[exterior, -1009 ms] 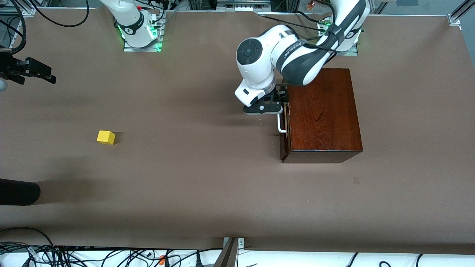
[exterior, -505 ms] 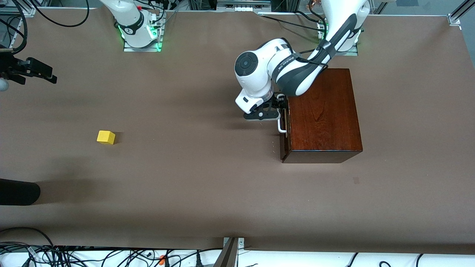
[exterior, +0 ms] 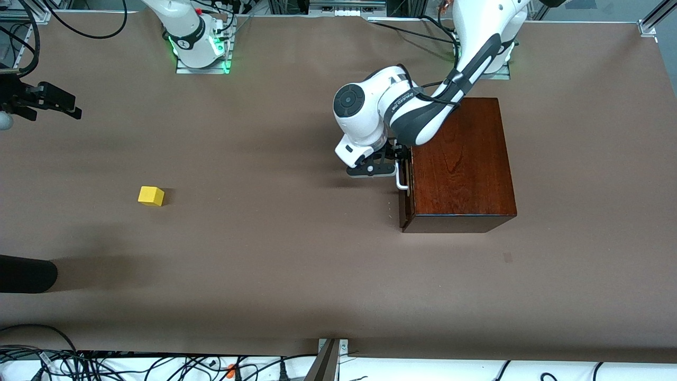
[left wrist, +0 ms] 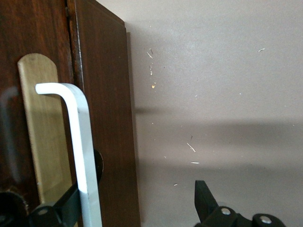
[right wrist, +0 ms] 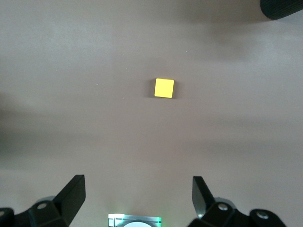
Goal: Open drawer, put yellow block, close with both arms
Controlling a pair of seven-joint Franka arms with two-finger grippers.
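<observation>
The drawer (exterior: 406, 180) sits shut in its box (exterior: 459, 164), the left claw (exterior: 398, 165) spread wide astride its handle (left wrist: 78, 156), while the waiting right claw (right wrist: 137, 196) hangs open high over the table (exterior: 296, 264), the yellow block (exterior: 151, 196) lying toward the right arm's end.

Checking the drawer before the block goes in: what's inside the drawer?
Nothing inside shows: the drawer is shut in the wooden box. Only its front and white handle are visible, with the left gripper open around the handle.

upper part of white handle (exterior: 402, 180) under left claw (exterior: 398, 165); right claw (exterior: 50, 103) partly out of frame
</observation>
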